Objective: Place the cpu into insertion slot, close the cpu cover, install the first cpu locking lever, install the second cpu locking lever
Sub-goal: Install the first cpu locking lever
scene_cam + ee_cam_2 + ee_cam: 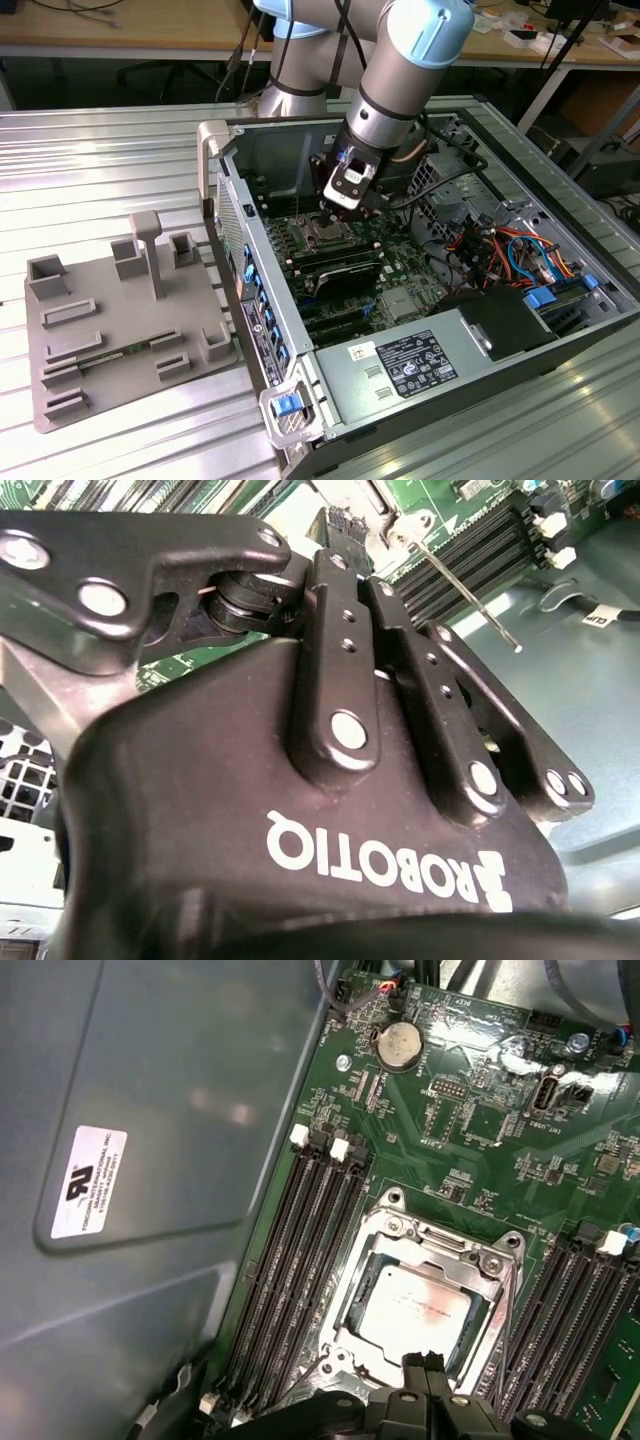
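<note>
- Over on the exterior view's left, well apart from the insertion slot, sits the grey fixture plate.
- The gripper is down at the slot's edge, fingers pressed together.
- The cpu is seated in the slot, with the cpu cover lying flat around it.
- To the exterior view's right of the slot lies the grey power supply box.

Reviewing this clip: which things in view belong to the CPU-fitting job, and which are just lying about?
Job in hand: small silvery-grey square cpu; thin silver metal cpu cover framing it; thin metal locking lever rod; black gripper, at the cover's edge.
Lying about: long black memory slots; round silver coin battery; grey power supply box; grey plastic fixture tray.
</note>
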{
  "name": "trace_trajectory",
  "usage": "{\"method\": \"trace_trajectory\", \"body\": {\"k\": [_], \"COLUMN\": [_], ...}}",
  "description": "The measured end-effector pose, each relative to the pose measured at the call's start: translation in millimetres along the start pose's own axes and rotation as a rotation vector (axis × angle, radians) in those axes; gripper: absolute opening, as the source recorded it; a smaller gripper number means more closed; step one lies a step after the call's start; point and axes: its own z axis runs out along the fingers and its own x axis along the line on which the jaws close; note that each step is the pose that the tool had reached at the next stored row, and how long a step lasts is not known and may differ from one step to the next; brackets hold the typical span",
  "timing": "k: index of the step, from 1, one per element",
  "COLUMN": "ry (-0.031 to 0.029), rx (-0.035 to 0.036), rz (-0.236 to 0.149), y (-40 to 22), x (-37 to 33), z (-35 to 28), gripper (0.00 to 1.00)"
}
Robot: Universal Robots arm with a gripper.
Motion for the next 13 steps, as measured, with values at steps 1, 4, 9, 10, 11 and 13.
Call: {"method": "trace_trajectory", "body": {"k": [1, 4, 9, 10, 11, 13], "ry": [-0.0001, -0.0010, -0.0027, -0.0027, -0.0029, -0.0034], "rx": [0.0002, 0.0018, 0.0047, 0.0051, 0.0055, 0.0064], "rz": [-0.003, -0.017, -0.044, -0.050, -0.053, -0.062], "y": [-0.2, -0.8, -1.0, -1.0, -1.0, -1.1], "x": [-0.1, -0.4, -0.4, -0.4, -0.5, -0.6], "z": [0.1, 0.0, 0.0, 0.0, 0.0, 0.0], "gripper": [0.11, 0.11, 0.11, 0.11, 0.11, 0.11]}}
